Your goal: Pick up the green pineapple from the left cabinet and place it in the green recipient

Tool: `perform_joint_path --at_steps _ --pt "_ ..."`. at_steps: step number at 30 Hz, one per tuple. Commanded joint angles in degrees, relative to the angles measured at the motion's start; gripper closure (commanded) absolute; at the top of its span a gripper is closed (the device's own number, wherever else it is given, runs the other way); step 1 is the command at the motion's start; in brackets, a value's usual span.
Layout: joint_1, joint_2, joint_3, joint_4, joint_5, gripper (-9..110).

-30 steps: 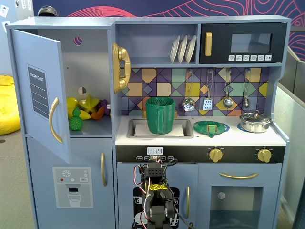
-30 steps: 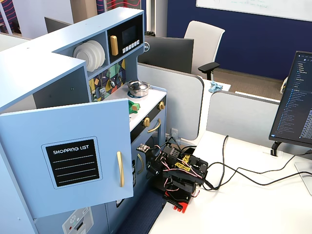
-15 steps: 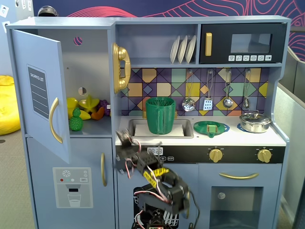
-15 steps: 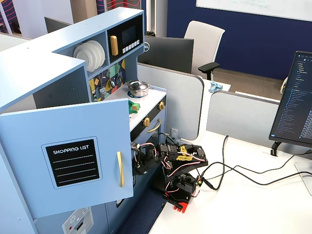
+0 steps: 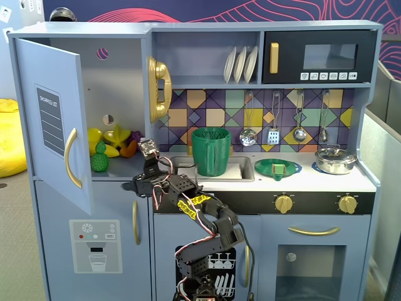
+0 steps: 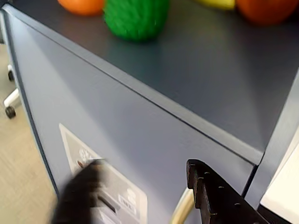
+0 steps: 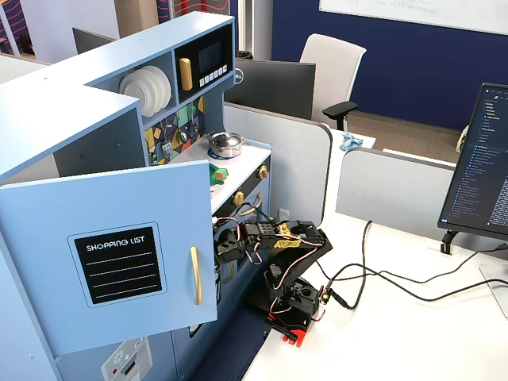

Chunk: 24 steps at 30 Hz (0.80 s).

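The green pineapple (image 5: 99,160) stands on the shelf of the left cabinet (image 5: 119,94), in front of yellow fruit. The cabinet door (image 5: 53,119) with the shopping list panel is swung open. In the wrist view the pineapple (image 6: 135,18) is at the top, on the shelf. My gripper (image 5: 136,185) is open and empty. It sits just below and right of the shelf's front edge, against the lower door. In the wrist view the gripper (image 6: 140,191) has its jaws wide apart and one finger is blurred. The green recipient (image 5: 211,150) stands in the sink.
Yellow and orange toy fruit (image 5: 116,139) lie behind the pineapple. A flat green plate (image 5: 277,167) and a metal pot (image 5: 335,160) sit on the counter. A gold door handle (image 6: 182,207) is beside my right finger. The open door (image 7: 111,254) hides the shelf in a fixed view.
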Motion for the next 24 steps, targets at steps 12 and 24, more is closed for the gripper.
perform_joint_path --at_steps 12,24 --pt "-2.6 -11.0 -7.3 -26.6 7.6 70" --pt "-2.5 -22.7 -8.0 -40.0 0.6 69"
